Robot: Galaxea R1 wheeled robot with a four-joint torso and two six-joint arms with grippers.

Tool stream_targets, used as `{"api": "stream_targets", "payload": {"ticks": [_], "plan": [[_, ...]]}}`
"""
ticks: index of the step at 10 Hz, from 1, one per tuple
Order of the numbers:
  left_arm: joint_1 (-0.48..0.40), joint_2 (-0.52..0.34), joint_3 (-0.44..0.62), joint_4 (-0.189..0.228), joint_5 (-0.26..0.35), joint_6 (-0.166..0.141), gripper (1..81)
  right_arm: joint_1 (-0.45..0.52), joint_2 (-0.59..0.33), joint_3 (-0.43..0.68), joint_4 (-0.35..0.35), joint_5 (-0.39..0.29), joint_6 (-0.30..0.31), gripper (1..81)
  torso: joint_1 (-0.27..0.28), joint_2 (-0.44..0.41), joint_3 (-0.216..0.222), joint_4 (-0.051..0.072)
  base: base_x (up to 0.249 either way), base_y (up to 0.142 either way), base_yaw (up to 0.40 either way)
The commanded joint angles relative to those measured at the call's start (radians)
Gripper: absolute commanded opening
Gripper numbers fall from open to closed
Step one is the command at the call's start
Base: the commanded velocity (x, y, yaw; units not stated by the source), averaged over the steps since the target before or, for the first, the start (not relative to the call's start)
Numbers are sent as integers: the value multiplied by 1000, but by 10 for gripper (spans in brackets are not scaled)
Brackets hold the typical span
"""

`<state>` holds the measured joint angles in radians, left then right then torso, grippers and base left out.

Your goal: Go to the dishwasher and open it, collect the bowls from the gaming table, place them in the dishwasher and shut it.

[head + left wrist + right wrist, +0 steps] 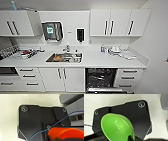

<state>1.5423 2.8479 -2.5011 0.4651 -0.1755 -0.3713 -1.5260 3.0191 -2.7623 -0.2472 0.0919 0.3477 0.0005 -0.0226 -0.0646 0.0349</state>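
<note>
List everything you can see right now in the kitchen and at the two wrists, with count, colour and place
Dishwasher: one, dark inside, door open, under the counter right of the sink.
Sink: one, steel, set in the white counter, items inside it.
Wall cabinets: white, dark handles, above the counter.
Drawers: white, below the counter at left.
Paper dispenser: one, steel, on the wall over the sink.
Soap dispenser: one, dark, on the wall beside it.
Dishes: several, mixed colours, on the counter at left.
Green bowl: one, bright green, close at the right wrist.
Orange object: one, close at the left wrist; cannot tell what it is.
Robot's base: dark, blue cable across it.
</note>
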Motion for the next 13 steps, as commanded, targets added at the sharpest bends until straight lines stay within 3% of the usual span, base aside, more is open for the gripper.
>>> {"api": "stream_targets", "payload": {"ticks": [1, 13], "plan": [[-38, -13, 5, -3, 39, -1, 10, 46, -6, 0, -3, -46, -1, 10, 0, 0, 0, 0, 138, 0, 0], [-38, -14, 5, -3, 39, -1, 10, 48, -6, 0, -1, -46, -1, 10, 0, 0, 0, 0, 138, 0, 0]]}}
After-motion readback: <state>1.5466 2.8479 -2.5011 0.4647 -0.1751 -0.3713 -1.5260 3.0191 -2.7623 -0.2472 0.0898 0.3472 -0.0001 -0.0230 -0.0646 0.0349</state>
